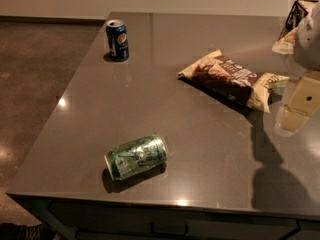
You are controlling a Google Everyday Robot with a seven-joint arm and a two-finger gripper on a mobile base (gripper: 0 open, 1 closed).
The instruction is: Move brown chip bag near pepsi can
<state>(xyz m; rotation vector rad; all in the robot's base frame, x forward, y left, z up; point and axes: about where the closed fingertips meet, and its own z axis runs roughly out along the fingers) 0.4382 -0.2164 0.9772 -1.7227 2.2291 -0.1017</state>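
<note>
The pepsi can [117,39] stands upright near the far left corner of the grey countertop [190,144]. Well in front of the pepsi can, toward the near edge, a green patterned can [136,156] lies on its side. It is the other of the 2 cans and has no part in this job.

To the right of the pepsi can and well apart from it lies the brown chip bag [227,79], slanting across the counter with bare surface between bag and can. Farthest right of the pepsi can, at the picture's edge, the gripper [298,106] hangs just beside the bag's tan end. It is fully open and not clamped on that end, but I cannot tell whether it touches the bag.

By my judgement the task is at an early stage, since the bag is not near the pepsi can and none of the carry is done. What is left is a sure hold, a move leftward across the counter, and a set-down beside the pepsi can without knocking it.
</note>
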